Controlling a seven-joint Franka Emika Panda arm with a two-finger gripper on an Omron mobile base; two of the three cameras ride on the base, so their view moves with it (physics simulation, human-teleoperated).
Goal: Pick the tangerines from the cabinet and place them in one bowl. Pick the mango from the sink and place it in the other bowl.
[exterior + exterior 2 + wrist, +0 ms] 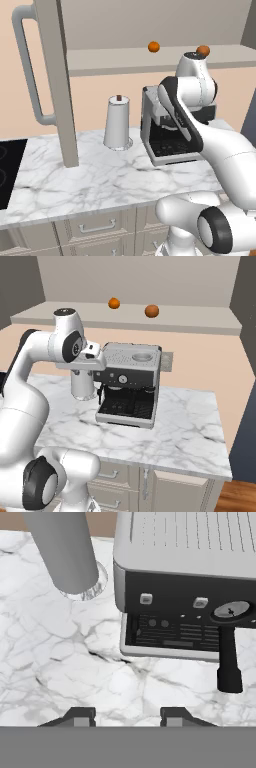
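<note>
Two tangerines, small orange balls, rest on the shelf of the open cabinet [150, 62], one to the left [154, 47] [114, 303] and one to the right [203, 50] [152, 311]. The cabinet door [55, 75] stands swung out at the left with its curved bar handle [27, 75]. My gripper [127, 717] [85, 372] hangs well below the shelf, pointing down at the marble counter in front of the coffee machine. Its jaws are open with nothing between them. The bowls, the mango and the sink are out of view.
A steel coffee machine [165, 130] [130, 381] [190, 562] sits under the shelf, its black portafilter handle [229, 662] sticking out. A tall grey canister [118, 122] [65, 552] stands left of it. A black stove top [7, 170] lies at the counter's left end.
</note>
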